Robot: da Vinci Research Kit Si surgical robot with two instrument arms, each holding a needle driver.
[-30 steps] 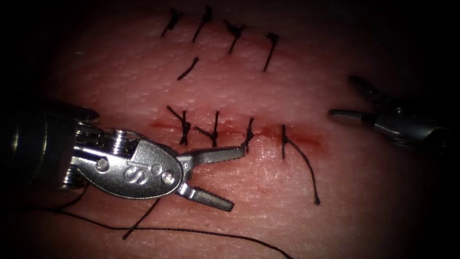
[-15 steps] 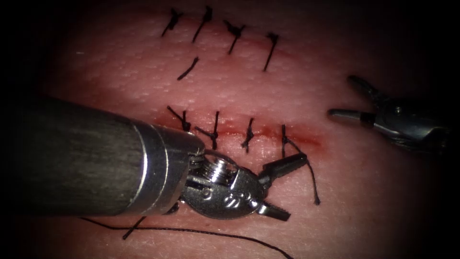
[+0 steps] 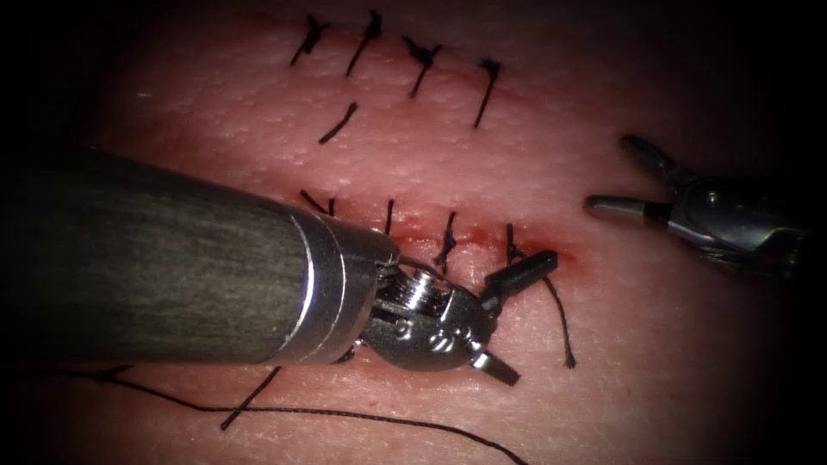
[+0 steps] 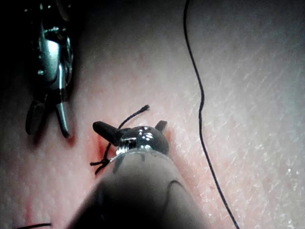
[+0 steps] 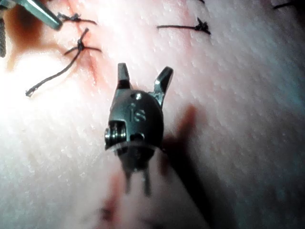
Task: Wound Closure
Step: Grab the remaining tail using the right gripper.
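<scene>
The tissue (image 3: 655, 362) has a cut (image 3: 564, 252) running left to right, closed by several black stitches. The rightmost stitch (image 3: 510, 245) trails a long tail (image 3: 562, 323) down to the cut's near side. My left tool (image 3: 521, 317) reaches in from the left, jaws open and holding nothing. Its upper jaw lies across the tail's start beside that stitch. In the left wrist view the left tool (image 4: 132, 127) spreads over the stitch (image 4: 102, 162). My right tool (image 3: 613, 172) hovers beyond the cut's right end, jaws open and empty; the right wrist view confirms the right tool (image 5: 144, 74) holds nothing.
A second stitched line (image 3: 422, 56) lies farther back, with a short loose thread piece (image 3: 338, 123) below it. A long loose thread (image 3: 362, 417) runs along the near edge of the tissue. Red fluid (image 3: 568, 257) stains the cut's right end.
My left tool has moved right along the cut, from the third stitch to the rightmost one, its shaft coming far into view. Its jaws stayed open. The right tool barely moved.
</scene>
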